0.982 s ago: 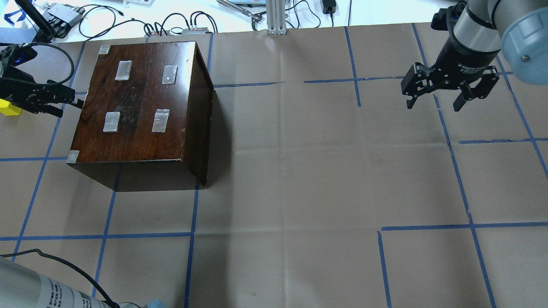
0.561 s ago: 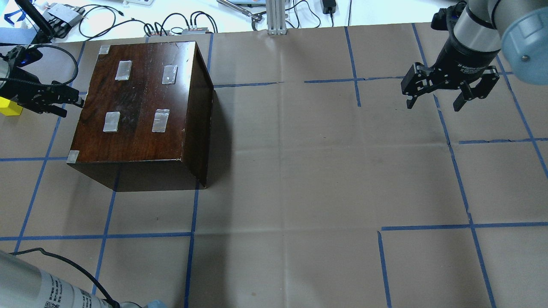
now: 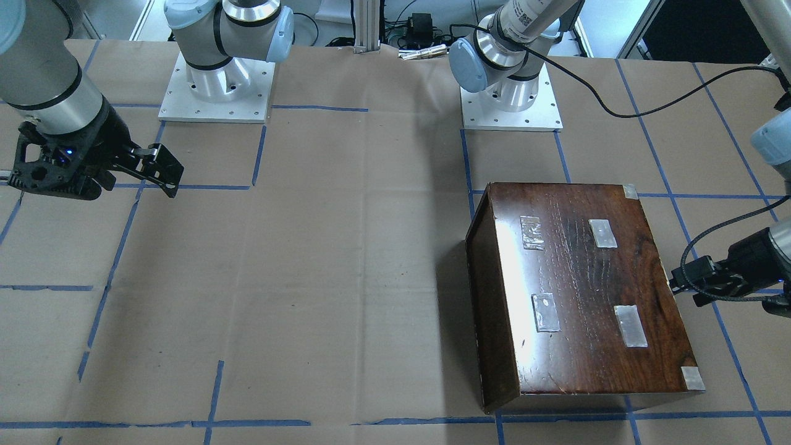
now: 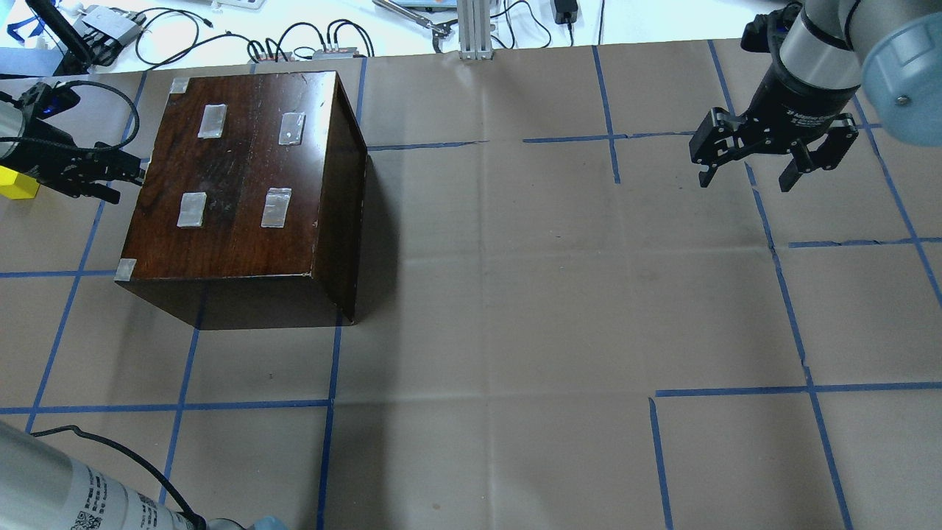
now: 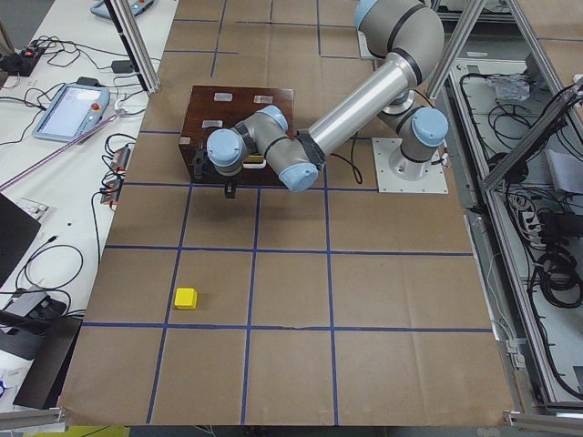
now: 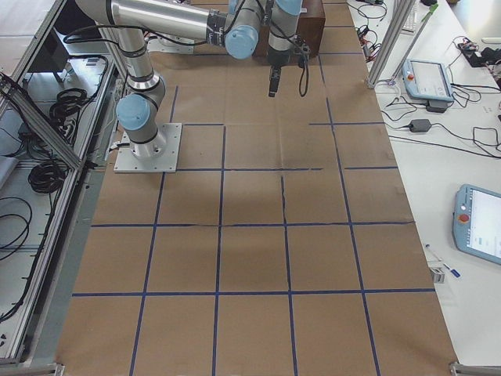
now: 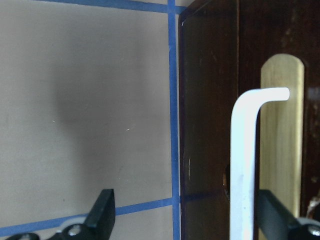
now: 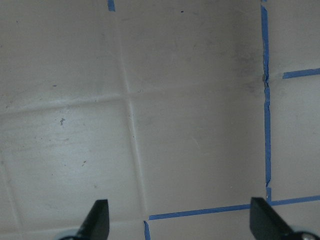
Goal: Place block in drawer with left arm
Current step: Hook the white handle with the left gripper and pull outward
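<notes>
Left gripper (image 7: pixel 185 195) released, fingers spread, facing closed drawer (image 7: pixel 210 100) front on box (image 4: pixel 235 177) left side; block (image 5: pixel 186 298) on table further left, apart; right gripper (image 4: pixel 745 182) splayed, far right.

left jaws hover between yellow block (image 4: pixel 16 188) and dark box (image 4: pixel 235 184).

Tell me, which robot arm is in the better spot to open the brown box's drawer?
Left. The left gripper is open right beside the box, and the block lies on that side too. The right gripper hangs far across the table.
</notes>
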Available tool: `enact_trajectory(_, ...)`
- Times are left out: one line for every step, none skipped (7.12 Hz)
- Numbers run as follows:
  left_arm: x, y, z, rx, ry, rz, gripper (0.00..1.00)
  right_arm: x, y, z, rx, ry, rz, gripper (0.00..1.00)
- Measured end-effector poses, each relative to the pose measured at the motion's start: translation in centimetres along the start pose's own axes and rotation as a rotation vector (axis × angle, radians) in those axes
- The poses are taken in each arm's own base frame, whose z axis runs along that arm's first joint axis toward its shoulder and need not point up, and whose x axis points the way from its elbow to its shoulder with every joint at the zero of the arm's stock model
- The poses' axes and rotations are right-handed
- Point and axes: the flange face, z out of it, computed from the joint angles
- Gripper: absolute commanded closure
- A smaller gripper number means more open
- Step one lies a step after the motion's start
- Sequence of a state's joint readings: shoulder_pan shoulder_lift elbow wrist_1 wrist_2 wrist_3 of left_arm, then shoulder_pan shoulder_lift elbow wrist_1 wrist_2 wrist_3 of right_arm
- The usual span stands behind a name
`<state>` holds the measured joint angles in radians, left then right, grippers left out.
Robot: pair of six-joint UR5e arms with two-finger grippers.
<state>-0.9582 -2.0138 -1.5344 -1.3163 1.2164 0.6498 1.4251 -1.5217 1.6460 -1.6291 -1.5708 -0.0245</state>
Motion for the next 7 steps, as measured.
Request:
enact_trajectory(-0.2,-0.1,0.4,-0.004,0.002,0.000,0.02,0.0,0.0,0.0,0.000,0.000,0.000,0.00)
enact_trajectory(-0.1,-0.2,0.4,-0.004,0.000,0.001,0.02,0.0,0.0,0.0,0.000,0.000,0.000,0.00)
enact_trajectory(-0.1,-0.2,0.3,-0.003,-0.004,0.002,0.02,0.0,0.0,0.0,0.000,0.000,0.000,0.00)
enact_trajectory(-0.2,-0.3,0.1,0.000,-0.008,0.004,0.02,0.0,0.0,0.0,0.000,0.000,0.000,0.00)
enact_trajectory(-0.4,-0.3,-0.3,0.004,-0.012,0.006,0.02,0.0,0.0,0.0,0.000,0.000,0.000,0.00)
enact_trajectory(-0.6,-0.3,-0.5,0.006,-0.016,0.005,0.02,0.0,0.0,0.0,0.001,0.000,0.000,0.00)
enact_trajectory(-0.9,-0.3,-0.6,0.012,-0.021,0.005,0.02,0.0,0.0,0.0,0.001,0.000,0.000,0.00)
